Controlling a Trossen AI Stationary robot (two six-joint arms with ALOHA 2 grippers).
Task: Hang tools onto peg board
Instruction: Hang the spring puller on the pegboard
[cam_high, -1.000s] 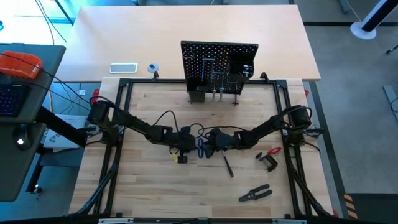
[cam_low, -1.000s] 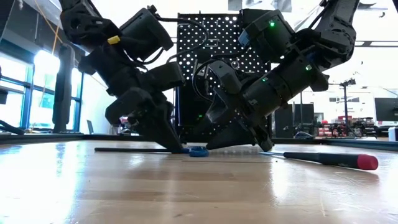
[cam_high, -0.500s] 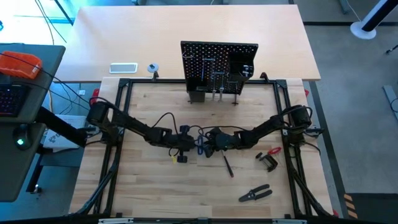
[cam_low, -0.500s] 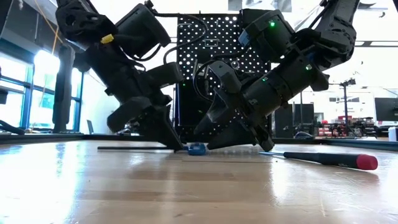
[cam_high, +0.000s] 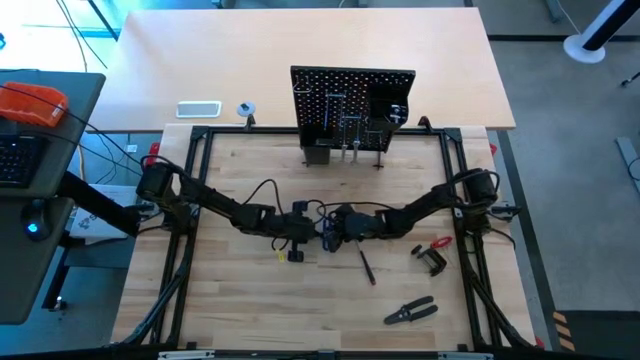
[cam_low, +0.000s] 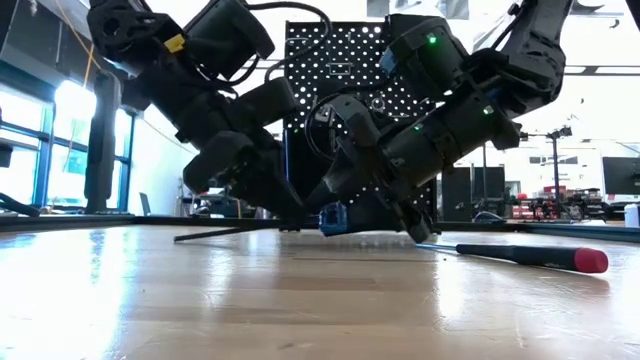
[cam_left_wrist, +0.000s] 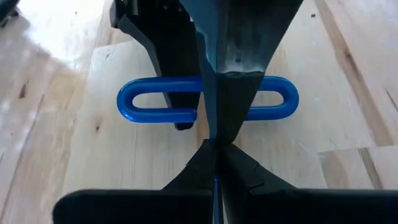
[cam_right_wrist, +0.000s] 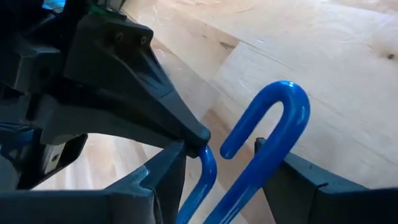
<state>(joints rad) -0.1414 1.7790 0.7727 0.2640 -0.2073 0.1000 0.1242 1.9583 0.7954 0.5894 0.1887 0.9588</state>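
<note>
The blue-handled bent key (cam_high: 322, 233) is at the table's middle, between my two grippers. Its blue loop handle (cam_low: 335, 218) is raised and its thin shaft (cam_low: 230, 233) slants down to the table. My left gripper (cam_high: 306, 228) is shut on the shaft beside the handle. My right gripper (cam_high: 333, 228) is open, with a finger on either side of the loop (cam_right_wrist: 273, 137); I cannot tell whether they touch it. The peg board (cam_high: 352, 100) stands upright at the far edge with several tools hanging on it. My left gripper pinches the thin shaft beside the blue loop handle (cam_left_wrist: 186, 99) between its two shut fingers. It comes slanting down from the table's left. The handle end is lifted clear, and the shaft's far tip (cam_low: 180, 239) rests on the table.
A red-tipped screwdriver (cam_high: 366, 266) lies just right of the grippers, also in the low view (cam_low: 520, 255). A red-and-black clamp (cam_high: 432, 255) and black-handled pliers (cam_high: 410, 312) lie nearer the right and near edges. A white tray (cam_high: 198, 109) and tape roll (cam_high: 246, 109) sit beyond the frame.
The key's blue handle end has been lifted off the table while the shaft's tip stays down, so the key now tilts. My left gripper has risen with it. My right gripper has risen a little, staying at the handle.
</note>
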